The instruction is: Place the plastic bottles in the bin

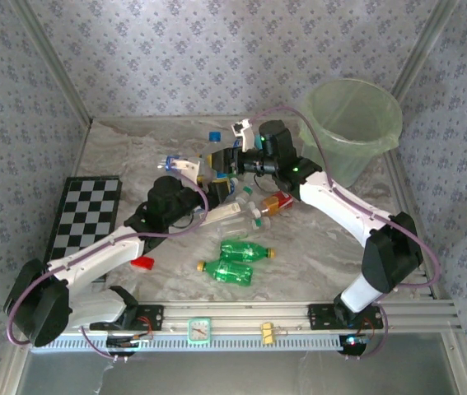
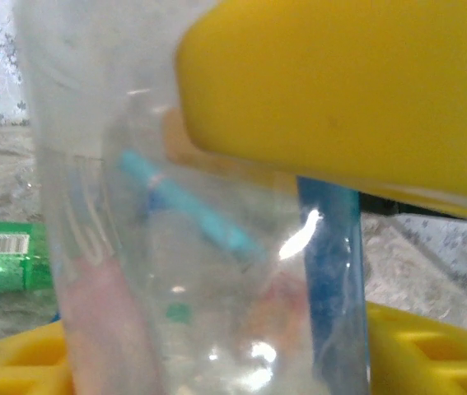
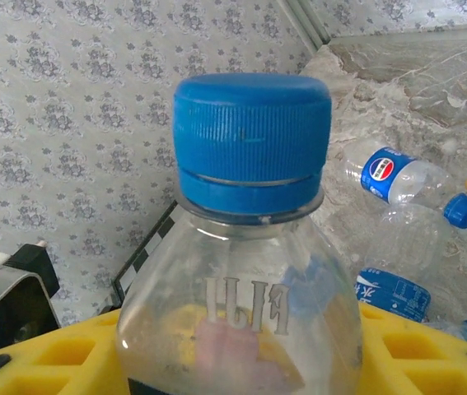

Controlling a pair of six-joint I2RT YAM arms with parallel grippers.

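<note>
While the right gripper (image 3: 241,358) clamps the blue-capped bottle (image 3: 251,148), lift it clear and swing to the bin (image 1: 357,138) at two o'clock, letting go only past the rim. The left gripper (image 2: 249,239), tight at its seven o'clock, is clamped on a clear bottle (image 2: 126,164) too. Green bottles (image 1: 245,251) lie at six; a board (image 1: 89,216) at nine.

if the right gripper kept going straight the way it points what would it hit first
The right gripper holds a clear blue-capped bottle, so that leads. Next it would probably meet the left gripper just beyond; depth is unclear.
</note>
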